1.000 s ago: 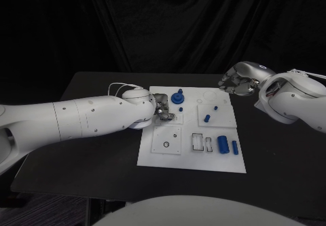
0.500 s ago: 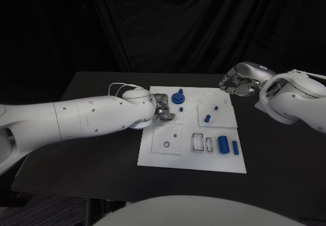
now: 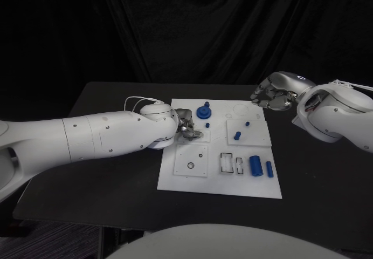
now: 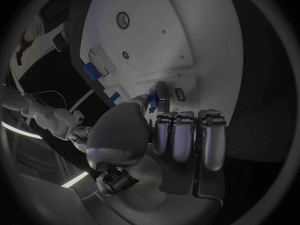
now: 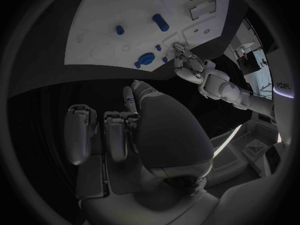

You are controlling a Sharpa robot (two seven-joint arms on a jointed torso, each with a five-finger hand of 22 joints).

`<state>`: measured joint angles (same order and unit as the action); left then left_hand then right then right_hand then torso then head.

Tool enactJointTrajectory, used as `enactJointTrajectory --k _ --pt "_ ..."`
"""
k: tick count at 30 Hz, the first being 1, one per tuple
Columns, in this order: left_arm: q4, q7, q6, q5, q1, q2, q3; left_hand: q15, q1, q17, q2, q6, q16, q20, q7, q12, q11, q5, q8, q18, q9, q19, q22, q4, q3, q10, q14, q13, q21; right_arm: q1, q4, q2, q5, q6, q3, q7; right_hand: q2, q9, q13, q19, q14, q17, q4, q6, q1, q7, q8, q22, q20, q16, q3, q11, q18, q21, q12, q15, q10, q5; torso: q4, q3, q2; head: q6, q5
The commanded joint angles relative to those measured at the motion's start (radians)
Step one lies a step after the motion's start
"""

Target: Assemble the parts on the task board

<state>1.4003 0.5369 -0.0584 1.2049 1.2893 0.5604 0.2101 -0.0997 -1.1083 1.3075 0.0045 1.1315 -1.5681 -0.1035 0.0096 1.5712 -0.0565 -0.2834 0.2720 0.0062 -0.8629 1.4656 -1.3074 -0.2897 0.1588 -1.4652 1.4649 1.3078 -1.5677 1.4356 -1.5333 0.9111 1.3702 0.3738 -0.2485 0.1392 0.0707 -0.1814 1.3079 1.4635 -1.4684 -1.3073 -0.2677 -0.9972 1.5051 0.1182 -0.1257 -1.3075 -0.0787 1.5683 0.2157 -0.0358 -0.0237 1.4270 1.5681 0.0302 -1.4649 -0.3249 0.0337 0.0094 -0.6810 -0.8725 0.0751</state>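
Two hazards noted: left hand [image 3: 185, 125] pinches a small blue part [image 4: 152, 101] over the task board [image 3: 220, 178] and may drop or misseat it, while right hand [image 3: 272, 96], curled empty, idles beyond the board's far corner.

- We see the left hand [image 4: 178, 130] over the white task board [image 4: 156, 40], fingers curled down toward it.
- A small blue part [image 4: 152, 101] sits at the fingertips, pinched against the thumb.
- Two more blue parts [image 4: 92, 71] lie beyond the thumb side.
- The right hand [image 4: 75, 130] hangs well apart, off the board.
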Motion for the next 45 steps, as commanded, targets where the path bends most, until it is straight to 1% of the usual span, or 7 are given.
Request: enactJointTrajectory --k 1,7,16,29,38,44,45 --pt "-0.001 -0.001 0.019 -0.001 -0.004 -0.001 0.001 0.007 0.020 0.263 0.000 0.004 -0.003 0.009 0.005 0.000 0.006 0.021 -0.006 -0.006 -0.003 0.105 -0.263 0.000 -0.011 -0.106 0.106 0.263 -0.003 -0.003 0.000 0.001 0.002 -0.007 0.001 0.026 -0.014 0.001 0.263 0.030 -0.102 -0.264 0.000 -0.005 0.000 0.002 0.005 -0.213 -0.007 0.003 0.006 -0.007 -0.014 -0.004 0.003 -0.008 -0.106 -0.007 -0.0020 0.0000 0.000 0.000 0.002" --pt "-0.003 0.001 0.023 -0.001 -0.005 0.000 0.001 0.008 0.068 0.263 0.010 0.010 -0.003 0.010 0.006 0.000 0.007 0.088 -0.017 -0.006 -0.012 0.105 -0.263 0.000 -0.041 -0.106 0.106 0.263 -0.003 -0.003 0.000 0.000 0.002 -0.010 0.001 0.027 -0.016 0.001 0.263 0.030 -0.102 -0.264 -0.001 -0.006 -0.001 0.002 0.004 -0.213 -0.007 0.003 0.007 -0.006 -0.014 -0.004 0.003 -0.008 -0.106 -0.008 -0.0013 0.0001 0.000 0.000 0.002" --pt "-0.005 0.000 0.012 -0.001 -0.005 0.000 0.001 0.009 0.124 0.263 0.023 0.014 -0.003 0.011 0.007 0.000 0.008 0.122 -0.029 -0.006 -0.021 0.105 -0.263 -0.003 -0.078 -0.106 0.106 0.263 -0.003 -0.003 0.000 0.001 0.002 -0.016 0.001 0.030 -0.018 0.001 0.263 0.030 -0.102 -0.264 -0.002 -0.007 -0.003 0.001 0.004 -0.213 -0.007 0.003 0.008 -0.006 -0.015 -0.005 0.003 -0.007 -0.106 -0.011 -0.0004 0.0004 0.000 0.000 0.002" --pt "-0.007 -0.012 -0.009 -0.001 -0.006 0.004 0.001 0.012 0.238 0.263 0.047 0.020 -0.003 0.014 0.011 0.000 0.011 0.222 -0.052 -0.006 -0.038 0.105 -0.263 -0.004 -0.181 -0.106 0.106 0.263 -0.003 -0.005 0.000 0.000 0.002 -0.022 0.001 0.032 -0.020 0.001 0.263 0.029 -0.102 -0.264 -0.002 -0.009 -0.004 0.001 0.004 -0.212 -0.007 0.003 0.009 -0.006 -0.015 -0.006 0.003 -0.007 -0.106 -0.013 -0.0014 -0.0003 0.000 0.000 0.006" --pt "-0.009 -0.022 -0.023 -0.001 -0.006 0.005 0.001 0.013 0.294 0.263 0.058 0.024 -0.003 0.015 0.012 0.000 0.012 0.232 -0.063 -0.006 -0.046 0.105 -0.263 -0.004 -0.254 -0.106 0.106 0.263 -0.003 -0.006 0.001 0.000 0.002 -0.025 0.001 0.032 -0.021 0.001 0.263 0.029 -0.102 -0.264 -0.002 -0.009 -0.004 0.000 0.003 -0.212 -0.007 0.003 0.009 -0.005 -0.015 -0.006 0.003 -0.007 -0.106 -0.014 -0.0011 -0.0001 0.000 0.000 0.007" --pt "-0.010 -0.029 -0.045 -0.002 -0.006 0.009 0.001 0.013 0.316 0.263 0.100 0.029 -0.003 0.015 0.012 0.000 0.012 0.228 -0.068 -0.006 -0.052 0.105 -0.263 -0.004 -0.284 -0.106 0.106 0.263 -0.003 -0.006 0.000 0.001 0.002 -0.025 0.001 0.032 -0.022 0.001 0.263 0.029 -0.102 -0.264 -0.002 -0.010 -0.005 0.000 0.003 -0.212 -0.007 0.003 0.009 -0.005 -0.015 -0.006 0.003 -0.007 -0.106 -0.015 -0.0014 -0.0003 0.000 0.000 0.006" --pt "-0.010 -0.034 -0.052 -0.002 -0.006 0.010 0.001 0.013 0.322 0.263 0.115 0.032 -0.003 0.015 0.011 0.000 0.012 0.228 -0.068 -0.006 -0.055 0.105 -0.263 -0.004 -0.291 -0.106 0.106 0.263 -0.003 -0.006 0.000 0.001 0.002 -0.025 0.001 0.032 -0.022 0.001 0.263 0.029 -0.102 -0.264 -0.002 -0.010 -0.005 0.000 0.003 -0.212 -0.007 0.003 0.009 -0.005 -0.015 -0.006 0.003 -0.007 -0.106 -0.015 -0.0014 -0.0002 0.000 0.000 0.006"
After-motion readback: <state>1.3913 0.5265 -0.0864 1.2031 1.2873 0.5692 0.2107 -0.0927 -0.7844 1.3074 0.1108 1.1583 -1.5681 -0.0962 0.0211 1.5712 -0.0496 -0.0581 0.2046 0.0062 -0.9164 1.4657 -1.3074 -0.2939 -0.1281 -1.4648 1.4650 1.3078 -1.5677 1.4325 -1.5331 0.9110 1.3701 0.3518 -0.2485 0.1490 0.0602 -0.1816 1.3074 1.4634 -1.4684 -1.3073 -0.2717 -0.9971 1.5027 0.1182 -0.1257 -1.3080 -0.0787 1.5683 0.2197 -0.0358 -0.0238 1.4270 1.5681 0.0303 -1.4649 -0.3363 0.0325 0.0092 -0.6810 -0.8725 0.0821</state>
